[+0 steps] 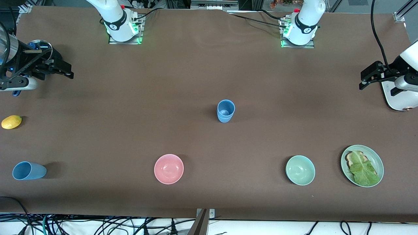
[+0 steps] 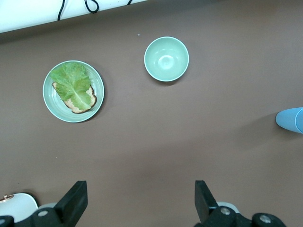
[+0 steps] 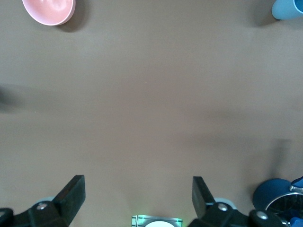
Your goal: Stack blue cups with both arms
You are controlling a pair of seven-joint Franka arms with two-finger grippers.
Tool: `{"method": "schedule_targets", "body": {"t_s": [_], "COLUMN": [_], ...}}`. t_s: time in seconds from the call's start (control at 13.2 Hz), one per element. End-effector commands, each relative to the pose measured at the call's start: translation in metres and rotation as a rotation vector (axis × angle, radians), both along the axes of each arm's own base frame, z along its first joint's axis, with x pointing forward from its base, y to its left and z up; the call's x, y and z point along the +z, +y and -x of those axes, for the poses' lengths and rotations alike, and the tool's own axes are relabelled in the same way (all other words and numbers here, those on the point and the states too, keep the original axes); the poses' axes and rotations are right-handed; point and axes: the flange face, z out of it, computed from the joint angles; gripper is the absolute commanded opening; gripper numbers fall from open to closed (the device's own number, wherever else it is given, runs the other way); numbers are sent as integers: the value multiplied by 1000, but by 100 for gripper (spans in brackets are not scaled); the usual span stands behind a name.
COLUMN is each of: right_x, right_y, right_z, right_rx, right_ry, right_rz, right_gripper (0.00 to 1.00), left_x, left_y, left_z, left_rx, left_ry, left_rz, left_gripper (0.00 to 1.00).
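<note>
A stack of blue cups (image 1: pixel 225 111), one nested in another, stands upright at the table's middle; its edge shows in the left wrist view (image 2: pixel 291 120). Another blue cup (image 1: pixel 28 170) stands upright near the front edge at the right arm's end, and also shows in the right wrist view (image 3: pixel 288 8). My right gripper (image 1: pixel 67 71) hangs open and empty, high over the right arm's end; the right wrist view (image 3: pixel 138 191) shows its jaws wide apart. My left gripper (image 1: pixel 365 78) hangs open and empty, high over the left arm's end; its jaws are also wide apart in the left wrist view (image 2: pixel 139 194).
A pink bowl (image 1: pixel 168 168) and a mint bowl (image 1: pixel 300 170) sit nearer the camera than the stack. A green plate (image 1: pixel 378 163) holds toast and lettuce. A lemon (image 1: pixel 11 121) and a navy saucepan (image 3: pixel 272 194) are at the right arm's end. A white device (image 1: pixel 396 99) lies under the left gripper.
</note>
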Motion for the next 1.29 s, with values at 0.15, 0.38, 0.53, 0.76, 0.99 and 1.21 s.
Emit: {"method": "schedule_targets", "body": {"t_s": [0.15, 0.38, 0.53, 0.76, 0.99, 1.21], "right_x": [8, 10, 11, 10, 10, 10], "right_y": [0, 3, 5, 6, 10, 9], "right_z": [8, 6, 7, 7, 7, 7], "right_rx": [6, 11, 14, 16, 23, 23], "right_ry": [-14, -15, -16, -14, -14, -14], "right_rz": [13, 8, 7, 10, 11, 13], "right_gripper": [100, 100, 100, 100, 100, 100], "left_x": [8, 6, 6, 9, 11, 16], "left_y": [1, 4, 4, 6, 8, 8], "left_z": [3, 7, 11, 13, 14, 14], "left_rx": [11, 17, 20, 25, 29, 20], "left_ry": [16, 25, 31, 27, 24, 14], "left_rz": [6, 14, 13, 13, 13, 5], "left_gripper": [100, 100, 100, 100, 100, 100]}}
